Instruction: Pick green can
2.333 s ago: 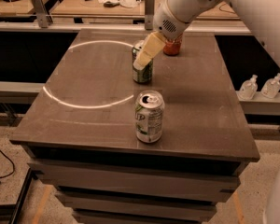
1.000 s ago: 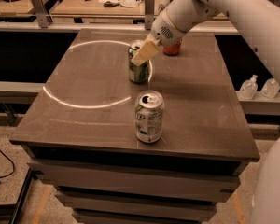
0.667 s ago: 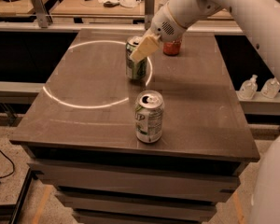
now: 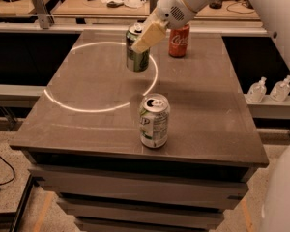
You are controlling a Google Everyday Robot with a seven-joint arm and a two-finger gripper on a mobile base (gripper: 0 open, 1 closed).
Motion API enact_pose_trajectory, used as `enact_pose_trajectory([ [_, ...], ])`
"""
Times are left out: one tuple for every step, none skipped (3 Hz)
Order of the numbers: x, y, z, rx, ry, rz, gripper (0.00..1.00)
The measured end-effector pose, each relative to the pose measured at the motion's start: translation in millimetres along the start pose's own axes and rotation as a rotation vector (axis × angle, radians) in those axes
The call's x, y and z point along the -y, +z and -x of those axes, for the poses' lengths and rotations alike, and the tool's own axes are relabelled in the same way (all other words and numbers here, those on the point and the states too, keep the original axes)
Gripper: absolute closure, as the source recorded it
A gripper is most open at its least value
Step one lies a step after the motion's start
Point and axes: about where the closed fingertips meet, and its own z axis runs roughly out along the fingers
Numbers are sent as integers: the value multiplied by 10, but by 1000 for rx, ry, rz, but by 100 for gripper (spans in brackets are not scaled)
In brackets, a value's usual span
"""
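Observation:
The green can (image 4: 137, 57), green-bodied with a silver top, hangs in the air above the dark table (image 4: 87, 124), held near its top. My gripper (image 4: 144, 36) is shut on it, with a cream finger (image 4: 149, 36) across its front right side. The white arm reaches in from the upper right. The can is slightly tilted.
A silver-white can with green lettering (image 4: 154, 120) stands near the table's front edge. A red cola can (image 4: 179, 40) stands at the back, just right of my gripper. Two small white bottles (image 4: 269, 89) sit on a ledge to the right. A cluttered bench runs behind.
The green can has left the table and risen with my gripper, drifting slightly left and up. The other two cans have not moved.

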Motion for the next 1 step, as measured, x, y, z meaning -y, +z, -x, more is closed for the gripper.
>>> enact_pose_trajectory([
  [-3,-8,8,0,-4,1,100],
])
